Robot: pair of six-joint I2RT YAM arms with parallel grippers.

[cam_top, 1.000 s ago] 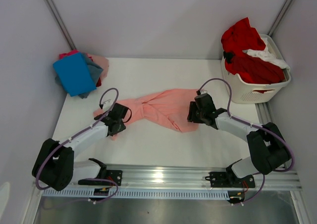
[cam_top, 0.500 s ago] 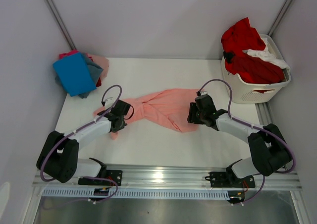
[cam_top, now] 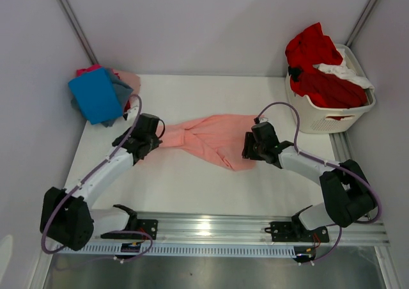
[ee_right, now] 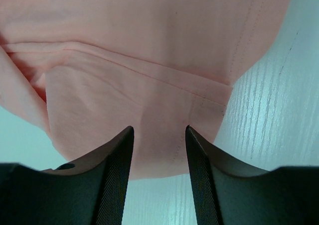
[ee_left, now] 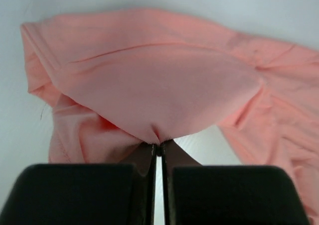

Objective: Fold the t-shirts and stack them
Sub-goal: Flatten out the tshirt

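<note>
A salmon-pink t-shirt [cam_top: 211, 139] lies crumpled across the middle of the table. My left gripper [cam_top: 151, 133] is at its left end, shut on a pinch of the cloth. In the left wrist view the jaws meet [ee_left: 159, 146] on a fold of the pink shirt [ee_left: 159, 80], which bulges up just ahead of them. My right gripper [cam_top: 248, 147] sits at the shirt's right front corner. Its fingers stand open [ee_right: 159, 131] on either side of the hemmed corner of the shirt [ee_right: 149, 46], with table showing below.
A pile of t-shirts, bright blue [cam_top: 96, 94] on top, sits at the back left corner. A white slatted laundry basket [cam_top: 335, 116] at the back right holds red [cam_top: 316, 65] and white [cam_top: 345, 73] shirts. Walls close in the table on three sides.
My left gripper has shut on the shirt's left end and drawn it away from the front edge, towards the back. The right gripper has stayed where it was, open.
</note>
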